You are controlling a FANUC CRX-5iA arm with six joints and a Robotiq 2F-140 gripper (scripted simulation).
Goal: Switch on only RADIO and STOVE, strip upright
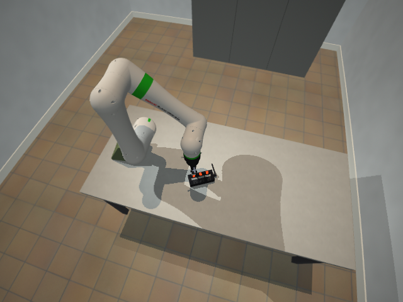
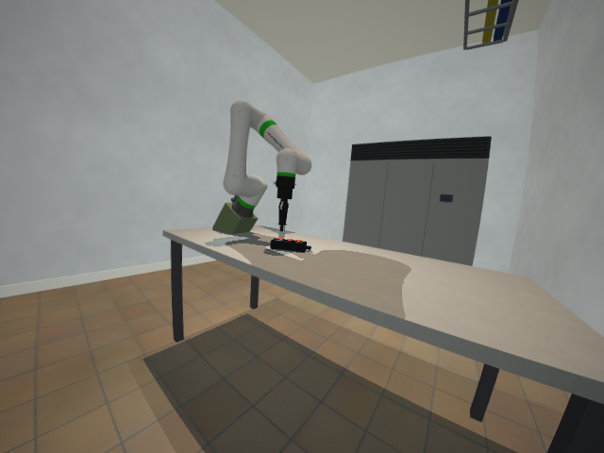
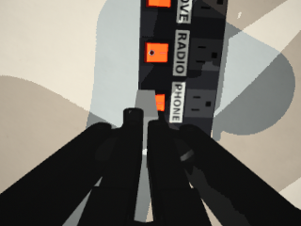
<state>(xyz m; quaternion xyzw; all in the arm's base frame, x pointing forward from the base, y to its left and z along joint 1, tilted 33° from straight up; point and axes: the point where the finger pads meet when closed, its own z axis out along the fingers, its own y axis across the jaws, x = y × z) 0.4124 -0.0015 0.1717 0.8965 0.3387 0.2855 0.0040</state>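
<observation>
Claw hovering at PHONE end of strip, fingers pressed together.
One power strip sitting on one desk, its three orange switches facing up.

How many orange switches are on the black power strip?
3: one switch beside the PHONE label, partly hidden by the jaws; the middle one beside the RADIO label; and one beside the label ending in "OVE", cut off in the close view.
</observation>
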